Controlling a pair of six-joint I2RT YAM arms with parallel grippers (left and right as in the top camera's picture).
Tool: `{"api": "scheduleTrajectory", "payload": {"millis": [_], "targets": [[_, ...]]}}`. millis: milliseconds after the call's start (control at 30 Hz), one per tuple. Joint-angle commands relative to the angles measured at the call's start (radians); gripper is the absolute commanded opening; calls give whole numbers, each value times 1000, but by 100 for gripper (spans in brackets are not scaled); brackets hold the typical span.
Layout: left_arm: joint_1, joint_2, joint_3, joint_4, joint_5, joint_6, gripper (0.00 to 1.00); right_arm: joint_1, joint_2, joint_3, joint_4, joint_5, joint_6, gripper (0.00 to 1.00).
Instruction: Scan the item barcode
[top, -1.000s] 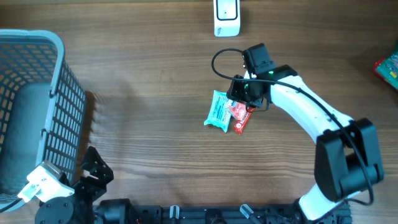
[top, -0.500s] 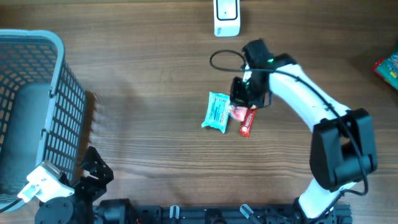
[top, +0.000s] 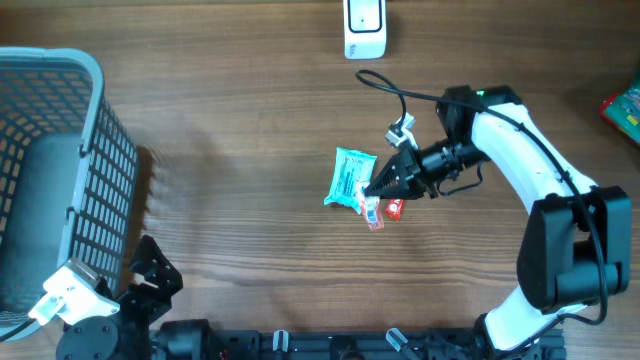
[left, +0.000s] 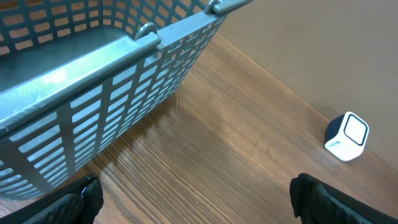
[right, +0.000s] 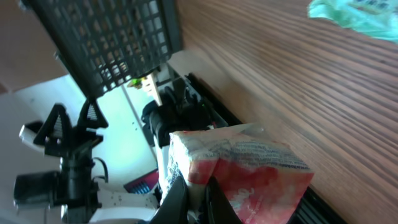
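**One packet pinched, barcode not yet at the scanner**

The right gripper (top: 380, 192) is clenched on the red packet (top: 376, 212). It pinches one edge, so the packet sticks out past the fingertips at a tilt. The right wrist view shows fine print on the wrapper, too small to tell whether a barcode is among it.

The white scanner (top: 364, 25) stands well apart, off to one side of the jaws. I judge the wrist should carry the packet there, turn the printed face flat to the scanner's window and hold it steady. The pinch must stay firm, because a thin edge could slip.

The teal packet (top: 350, 178) lies on the table, well below the fingertips and clear of being dragged along. A looped cable (top: 385, 82) behind the wrist lies toward the scanner and could snag. The left gripper (left: 196, 196) gapes empty beside the basket (left: 124, 112), far from the work.
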Motion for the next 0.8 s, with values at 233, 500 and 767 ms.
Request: {"api": "scheduleTrajectory", "payload": {"millis": [233, 500, 767], "targets": [[6, -6, 0, -1, -6, 8, 100, 4, -19, -209, 80, -69, -154, 4], [6, -6, 0, -1, -6, 8, 100, 4, -19, -235, 100, -80, -49, 4], [6, -6, 0, -1, -6, 8, 100, 4, -19, -235, 95, -78, -21, 4]]}}
